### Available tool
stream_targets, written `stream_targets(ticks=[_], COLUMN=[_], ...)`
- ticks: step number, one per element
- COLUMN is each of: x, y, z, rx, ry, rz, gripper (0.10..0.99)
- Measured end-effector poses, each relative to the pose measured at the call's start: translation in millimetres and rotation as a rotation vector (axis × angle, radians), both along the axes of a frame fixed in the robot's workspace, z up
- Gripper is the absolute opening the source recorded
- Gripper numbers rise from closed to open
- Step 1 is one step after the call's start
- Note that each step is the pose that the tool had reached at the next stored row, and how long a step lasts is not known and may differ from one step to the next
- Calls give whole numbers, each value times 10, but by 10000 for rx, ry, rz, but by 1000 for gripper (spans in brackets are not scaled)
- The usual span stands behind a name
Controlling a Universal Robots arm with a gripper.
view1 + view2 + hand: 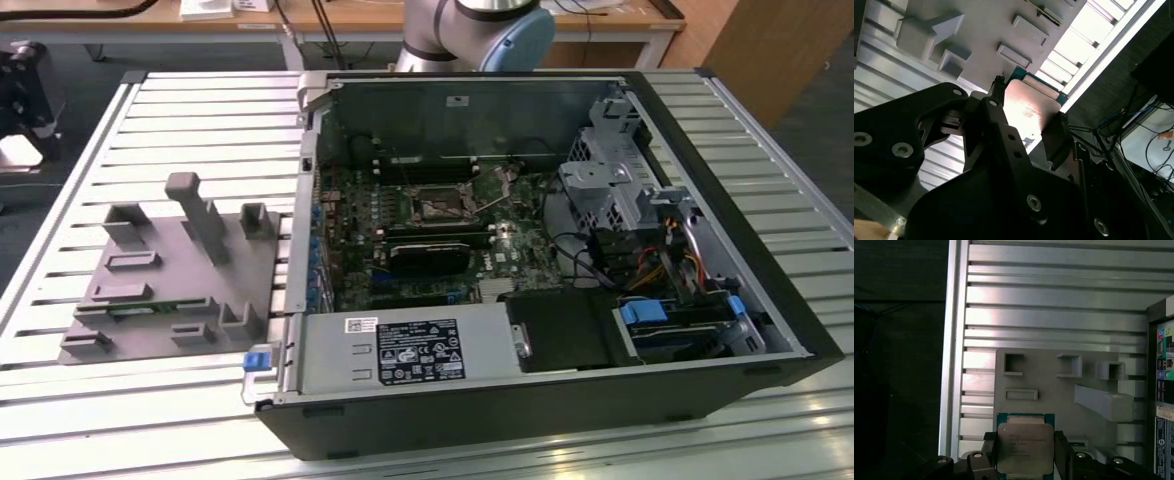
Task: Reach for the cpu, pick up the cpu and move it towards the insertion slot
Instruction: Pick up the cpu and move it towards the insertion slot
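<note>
Showing the gripper (1025, 454) clamped on the cpu (1025, 447): in both wrist views the two dark fingers (1060, 455) press against opposite edges of the flat square chip. Its silver lid faces the first wrist camera, and a thin green-blue rim shows past the lid on the far side. The cpu hangs in the jaws over the grey fixture plate (1054, 390). The plate's blocks and pockets look small behind it, so the cpu appears lifted well clear of the plate, not resting on it.

In the exterior view, the insertion slot (438, 205) is a dark square in a silver frame near the middle of the green circuit board (350, 215). The board sits inside the open computer case (534, 410), which lies on the slatted table (200, 120) just beside the fixture plate, to the exterior view's right of it.

Handling, by judgement: the cpu is light, thin and stiff, so a modest squeeze should carry it. The polished lid is likely slippery and the underside delicate, which makes the rim edges the sound place to hold it, as here. With so narrow a bearing on each side, a tilt or slip in the jaws is the main risk. The chip looks roughly level between the fingers.
</note>
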State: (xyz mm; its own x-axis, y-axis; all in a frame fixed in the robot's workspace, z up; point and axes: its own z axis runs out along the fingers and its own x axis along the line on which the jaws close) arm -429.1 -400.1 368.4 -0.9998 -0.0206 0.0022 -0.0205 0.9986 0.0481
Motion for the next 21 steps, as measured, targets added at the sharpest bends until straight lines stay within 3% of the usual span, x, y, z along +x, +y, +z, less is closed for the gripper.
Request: stream_targets(ticks=[10, 15, 21], x=[0, 50, 233], y=[23, 23, 23], z=[430, 474, 474], rx=[0, 1, 1], ry=[-6, -7, -7], rz=[-19, -24, -23], gripper=[541, 541, 541])
